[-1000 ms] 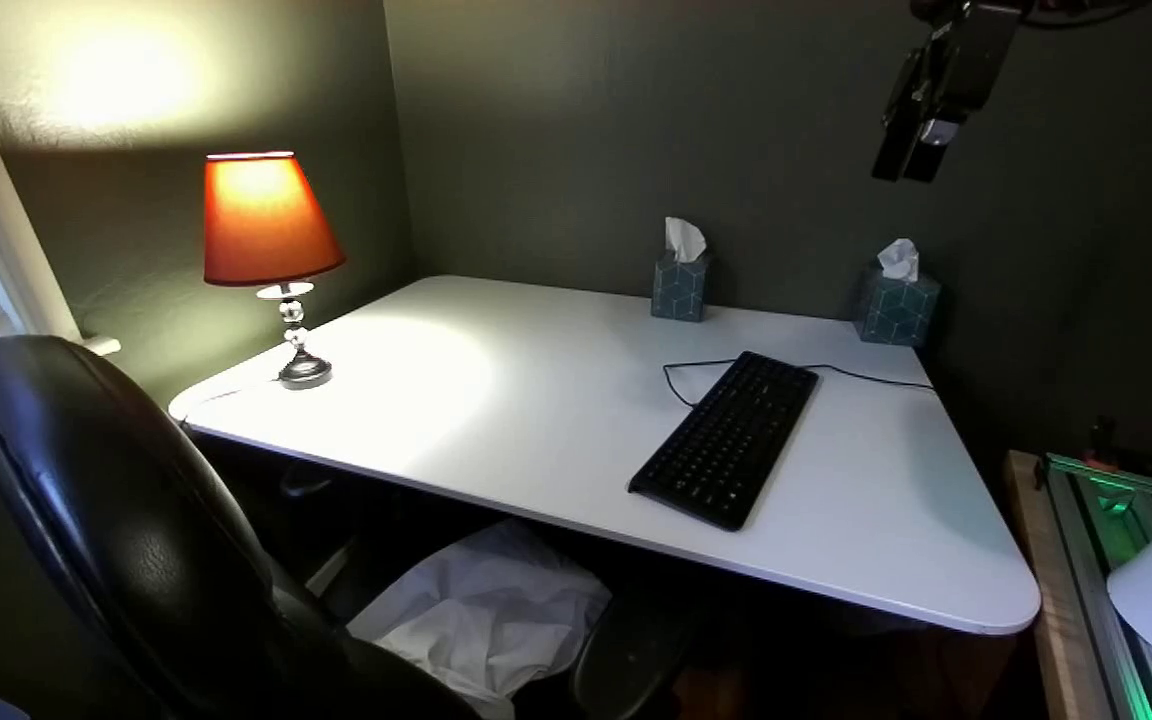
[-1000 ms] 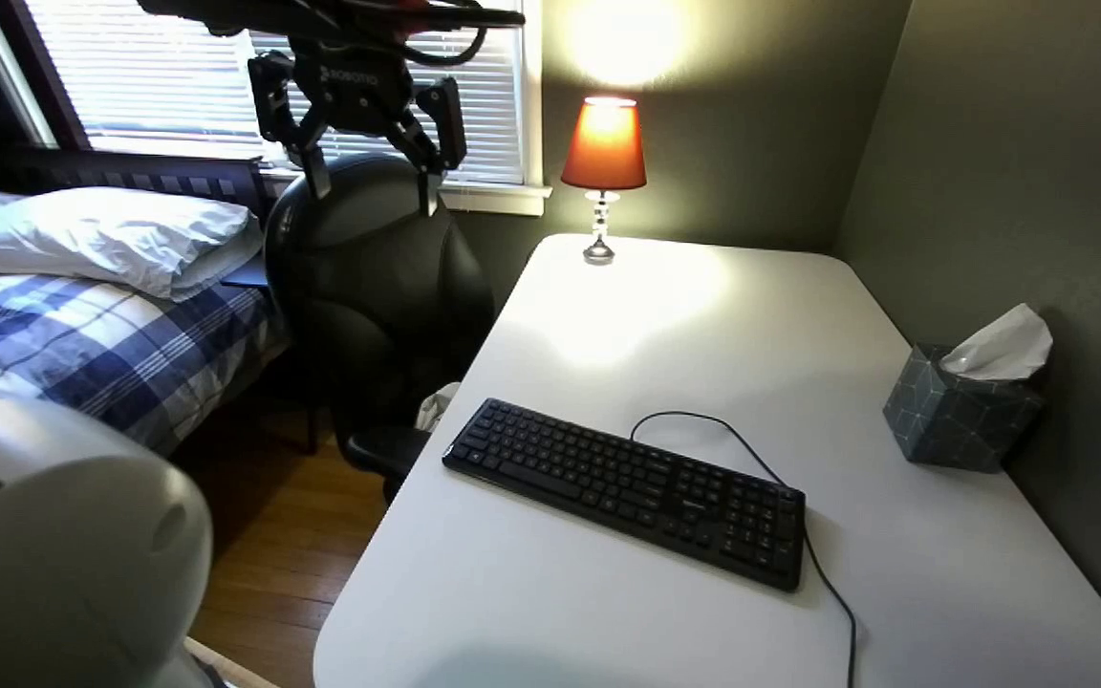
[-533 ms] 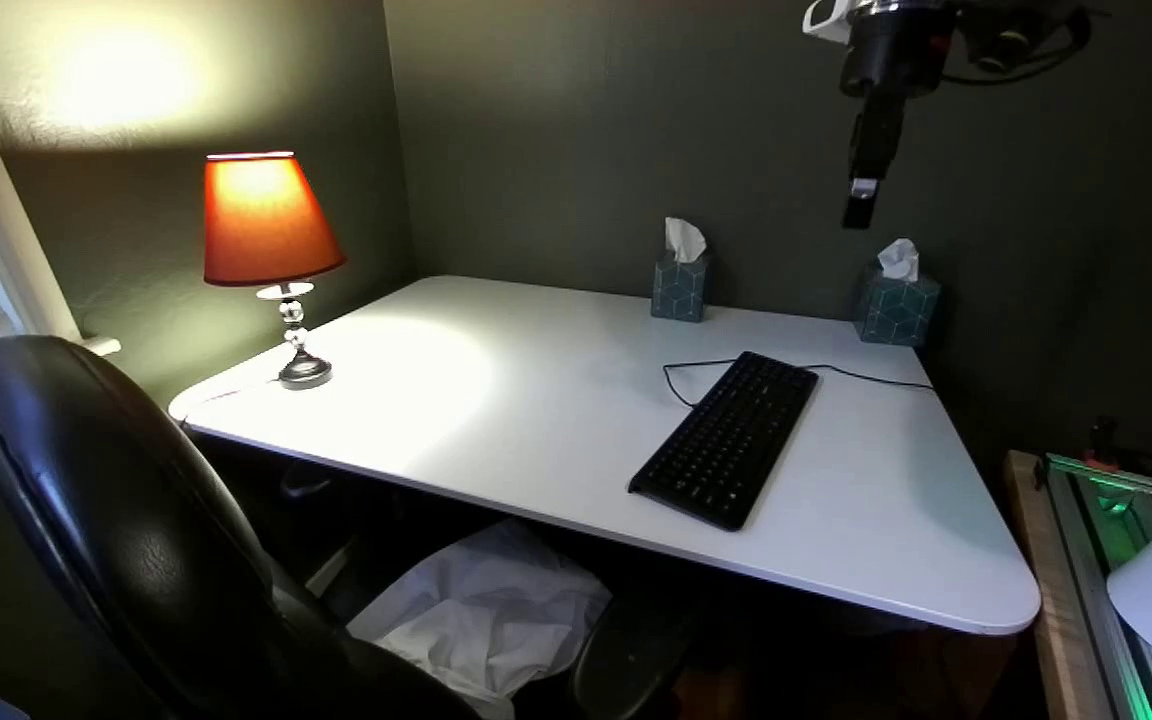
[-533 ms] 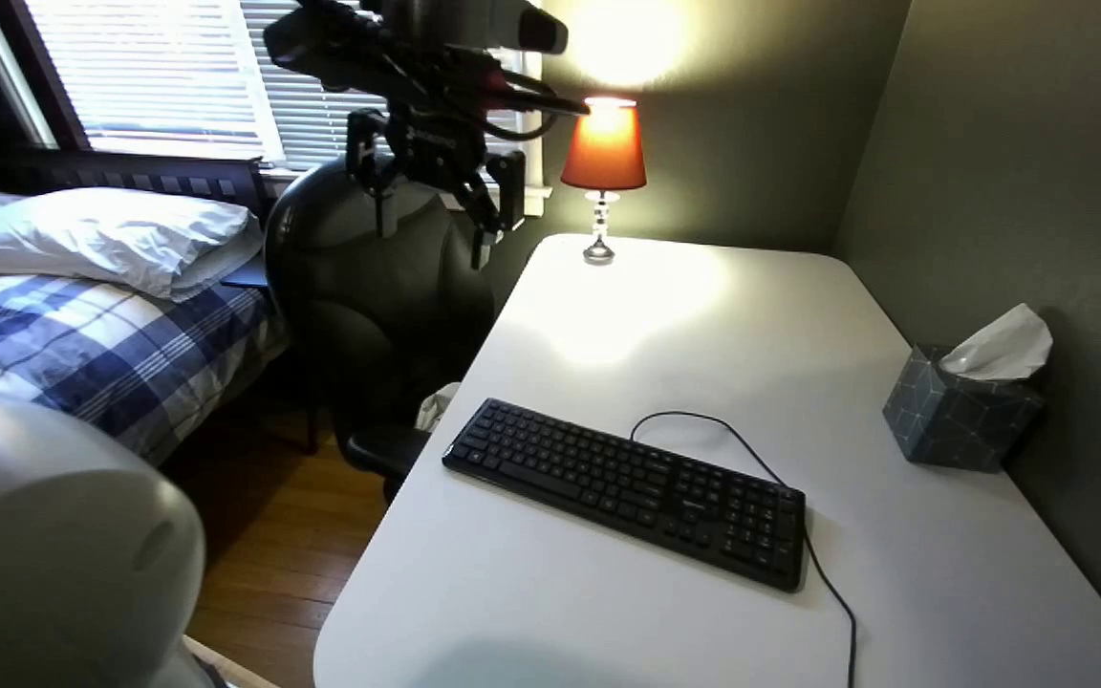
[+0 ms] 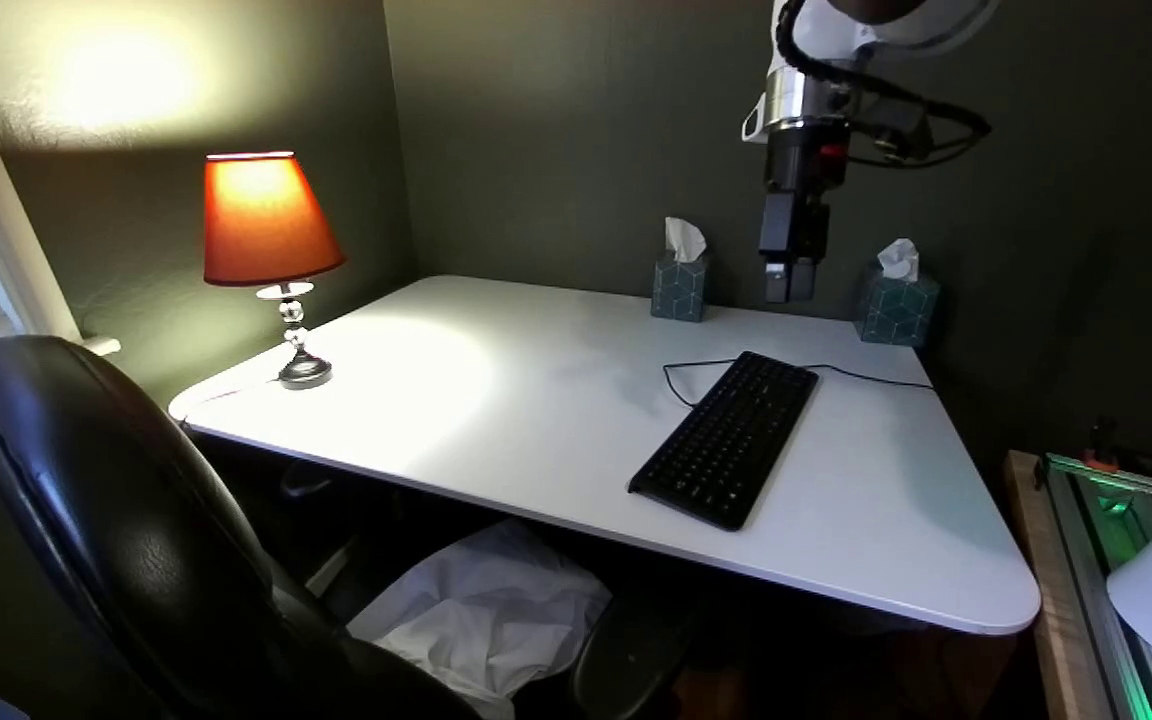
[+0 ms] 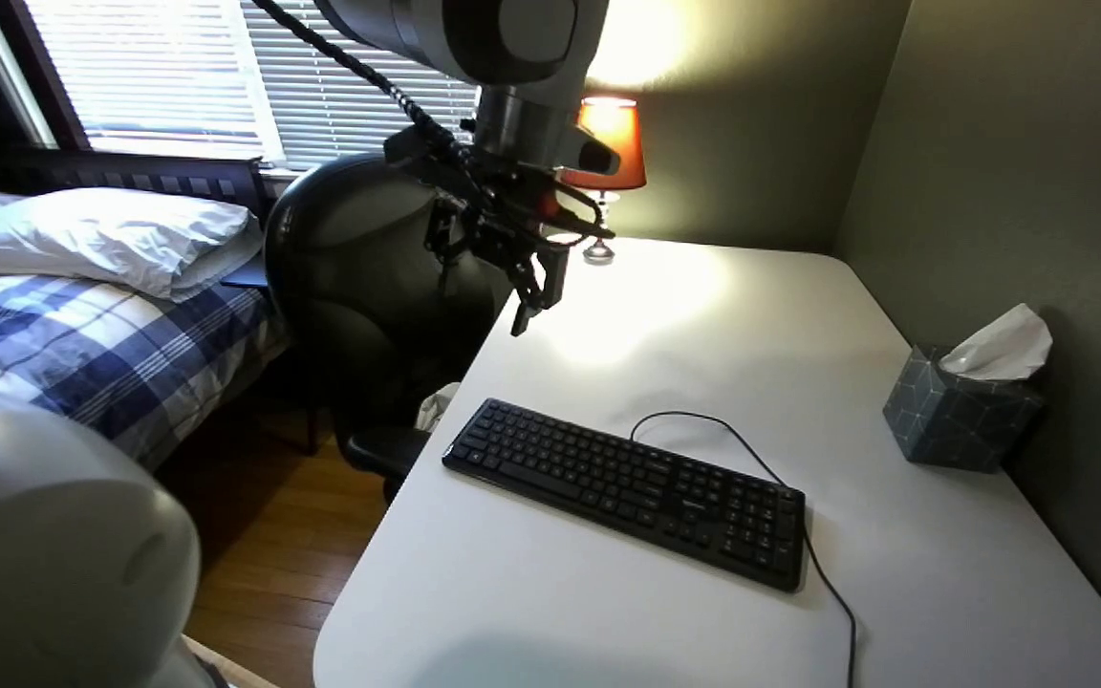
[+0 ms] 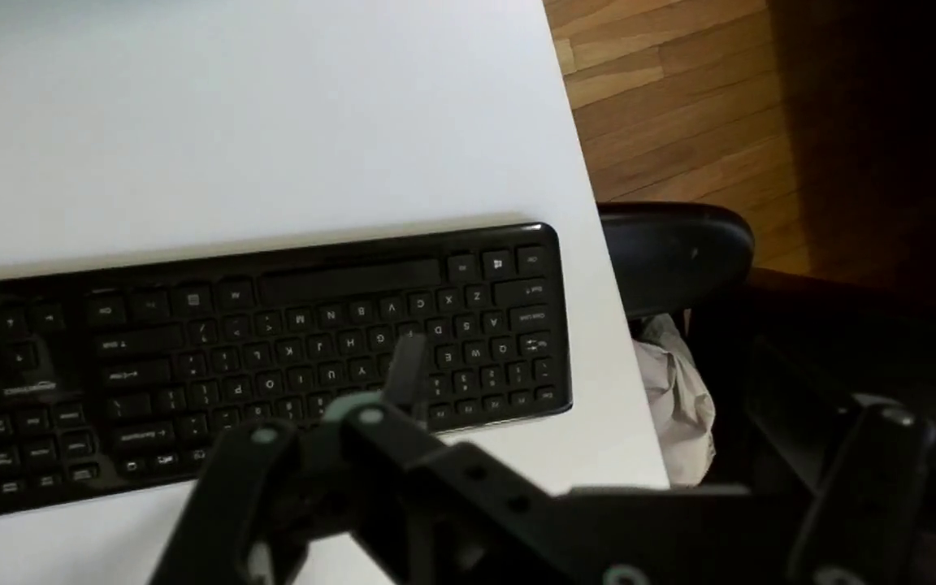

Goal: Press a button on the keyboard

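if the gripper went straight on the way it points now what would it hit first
Probably the keyboard: the open gripper points down toward it, though depth is unclear and the desk beside it could come first.

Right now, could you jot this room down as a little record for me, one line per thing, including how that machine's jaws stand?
Desk: white, partly lit by lamplight
Keyboard: black, lying flat on the desk, untouched by the jaws
Lamp: switched on, orange-red shade, standing on the desk
Tissue boxes: two, patterned, on the desk near the wall
Chair: black, beside the desk
Jaws: spread apart, holding nothing, raised in the air
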`<state>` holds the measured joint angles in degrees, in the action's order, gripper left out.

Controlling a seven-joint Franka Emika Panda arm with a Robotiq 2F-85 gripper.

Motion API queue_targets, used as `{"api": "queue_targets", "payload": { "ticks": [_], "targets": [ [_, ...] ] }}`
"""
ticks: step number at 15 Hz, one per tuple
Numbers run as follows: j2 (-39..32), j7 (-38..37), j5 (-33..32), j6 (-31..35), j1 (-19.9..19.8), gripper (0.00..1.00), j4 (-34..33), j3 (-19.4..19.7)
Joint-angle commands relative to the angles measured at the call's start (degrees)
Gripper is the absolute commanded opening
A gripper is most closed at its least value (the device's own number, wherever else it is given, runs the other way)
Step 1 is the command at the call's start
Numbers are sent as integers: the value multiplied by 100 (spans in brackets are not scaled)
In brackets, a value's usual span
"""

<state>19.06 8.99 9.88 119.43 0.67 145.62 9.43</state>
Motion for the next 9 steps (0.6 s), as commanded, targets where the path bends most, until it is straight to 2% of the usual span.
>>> {"api": "queue_targets", "payload": {
  "ticks": [1, 9],
  "targets": [
    [-606, -109, 128, 559, -87, 100, -80, -179],
    [-1548, -9, 49, 1217, -118, 100, -96, -327]
  ]
}}
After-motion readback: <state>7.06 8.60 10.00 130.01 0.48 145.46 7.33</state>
